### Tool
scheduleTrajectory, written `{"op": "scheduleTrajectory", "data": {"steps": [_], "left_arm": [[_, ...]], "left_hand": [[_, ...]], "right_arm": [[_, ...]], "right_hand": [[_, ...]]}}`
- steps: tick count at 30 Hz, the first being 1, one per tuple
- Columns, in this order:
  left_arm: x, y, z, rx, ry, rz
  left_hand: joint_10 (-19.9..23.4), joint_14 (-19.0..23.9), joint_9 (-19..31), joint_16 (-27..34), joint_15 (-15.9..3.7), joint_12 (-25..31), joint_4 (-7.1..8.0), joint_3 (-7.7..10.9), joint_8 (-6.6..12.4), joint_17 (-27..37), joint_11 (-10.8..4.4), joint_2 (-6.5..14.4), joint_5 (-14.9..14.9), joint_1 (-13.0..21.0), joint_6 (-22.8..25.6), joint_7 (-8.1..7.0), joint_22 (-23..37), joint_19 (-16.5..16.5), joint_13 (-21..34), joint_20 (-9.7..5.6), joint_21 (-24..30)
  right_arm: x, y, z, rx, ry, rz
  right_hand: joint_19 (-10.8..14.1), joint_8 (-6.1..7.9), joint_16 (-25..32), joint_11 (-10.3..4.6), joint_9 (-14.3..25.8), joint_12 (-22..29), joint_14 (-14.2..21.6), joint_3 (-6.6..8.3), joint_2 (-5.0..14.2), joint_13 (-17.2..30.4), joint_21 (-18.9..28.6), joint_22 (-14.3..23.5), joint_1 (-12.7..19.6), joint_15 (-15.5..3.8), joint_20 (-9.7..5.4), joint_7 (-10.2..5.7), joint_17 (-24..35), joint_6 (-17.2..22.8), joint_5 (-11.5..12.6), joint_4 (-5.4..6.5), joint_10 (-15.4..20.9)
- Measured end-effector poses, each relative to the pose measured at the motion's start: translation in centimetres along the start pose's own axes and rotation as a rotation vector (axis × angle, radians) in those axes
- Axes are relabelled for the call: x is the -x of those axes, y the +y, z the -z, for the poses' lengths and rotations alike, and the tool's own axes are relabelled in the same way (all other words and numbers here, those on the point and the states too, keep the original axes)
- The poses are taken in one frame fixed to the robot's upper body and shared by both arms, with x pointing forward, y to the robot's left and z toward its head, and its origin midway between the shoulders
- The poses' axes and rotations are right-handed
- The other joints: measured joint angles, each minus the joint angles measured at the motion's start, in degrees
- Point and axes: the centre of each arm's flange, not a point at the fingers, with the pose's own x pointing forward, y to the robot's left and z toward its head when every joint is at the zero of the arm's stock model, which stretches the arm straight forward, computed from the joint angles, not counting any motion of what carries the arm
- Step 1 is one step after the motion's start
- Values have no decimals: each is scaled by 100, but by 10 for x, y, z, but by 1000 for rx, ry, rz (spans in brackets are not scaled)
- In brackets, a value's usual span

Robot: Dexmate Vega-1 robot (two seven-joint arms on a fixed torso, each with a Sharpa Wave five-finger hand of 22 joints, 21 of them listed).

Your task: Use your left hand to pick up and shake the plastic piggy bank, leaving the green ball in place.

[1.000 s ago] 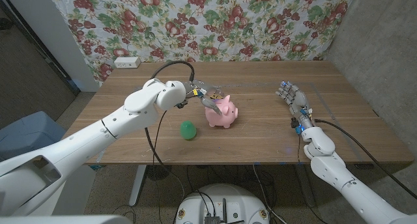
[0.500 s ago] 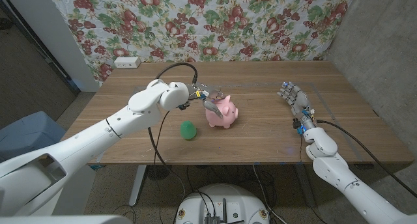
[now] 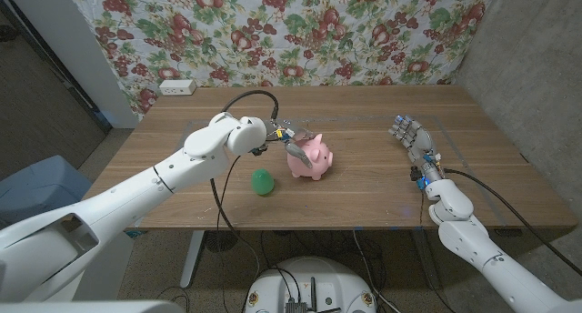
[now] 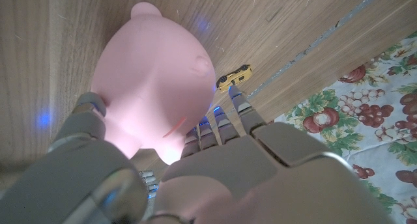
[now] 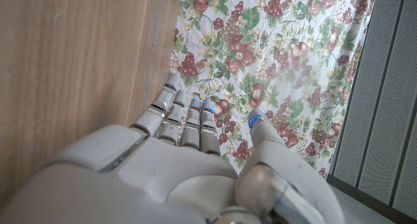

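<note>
— Halfway into the grasp: left hand (image 3: 293,138) open around the piggy bank (image 3: 311,157), fingers (image 4: 225,123) by one flank, thumb by the other, bank seemingly on the table (image 3: 364,181).
— Next, probably?
— Close the hand, lift straight up, then shake; green ball (image 3: 263,181) lying near, below the wrist. Right hand (image 3: 411,140) well off, fingers apart, holding nothing.

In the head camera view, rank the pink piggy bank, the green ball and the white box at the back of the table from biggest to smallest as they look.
1. pink piggy bank, clearly largest.
2. green ball and white box: they look about alike. The box sits farther from the camera, so I would not rank these two.
</note>
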Motion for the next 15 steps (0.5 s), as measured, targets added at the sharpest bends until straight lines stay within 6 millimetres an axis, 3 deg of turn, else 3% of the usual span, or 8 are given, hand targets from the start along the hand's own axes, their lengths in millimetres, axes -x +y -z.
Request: {"op": "scheduleTrajectory", "data": {"steps": [15], "left_arm": [[-8, -8, -4, 14, -4, 29]], "left_hand": [[0, 238, 0, 26, 11, 0, 7, -8, -1, 1, 0, 51, -3, 206, -103, -20, 0, 313, 0, 38, 66]], "right_arm": [[6, -4, -1, 3, 1, 9]], "right_hand": [[0, 0, 0, 0, 0, 0, 0, 0, 0, 0, -47, 0, 0, 0, 0, 0, 0, -1, 0, 0, -1]]}}
